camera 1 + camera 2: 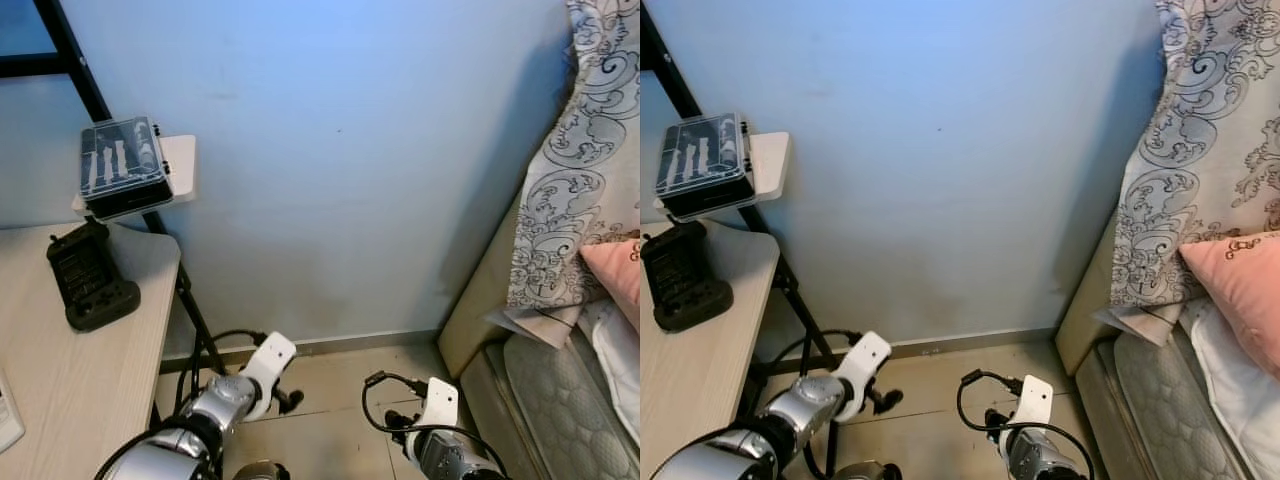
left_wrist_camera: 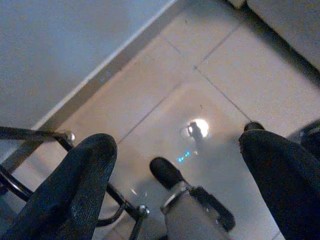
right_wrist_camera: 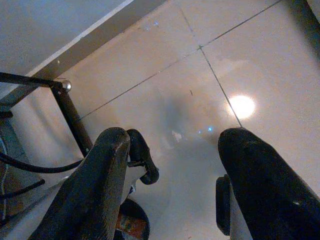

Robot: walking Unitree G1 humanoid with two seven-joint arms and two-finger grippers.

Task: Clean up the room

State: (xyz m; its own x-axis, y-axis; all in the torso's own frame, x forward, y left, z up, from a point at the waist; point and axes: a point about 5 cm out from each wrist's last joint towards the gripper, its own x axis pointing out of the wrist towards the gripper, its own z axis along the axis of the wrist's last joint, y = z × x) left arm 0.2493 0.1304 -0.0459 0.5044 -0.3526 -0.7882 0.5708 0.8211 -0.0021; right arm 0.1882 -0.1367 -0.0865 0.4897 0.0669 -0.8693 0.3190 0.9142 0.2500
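- Left gripper (image 2: pixel 175 165) and right gripper (image 3: pixel 175 165) are held low over the tiled floor (image 1: pixel 330 385), fingers spread, nothing grasped.
- A clear case (image 1: pixel 122 165) is seen on the shelf (image 1: pixel 180 160); a black device (image 1: pixel 88 278) lies on the desk (image 1: pixel 80 370).

left gripper (image 2: pixel 175 165): low, fingers apart | right gripper (image 3: pixel 172 165): low, fingers apart

Pale blue wall (image 1: pixel 350 150), beige floor tiles (image 1: pixel 330 400), light wood desk (image 1: pixel 70 380), white sheet (image 1: pixel 590 150) with grey swirls, pink pillow (image 1: pixel 1240 290).
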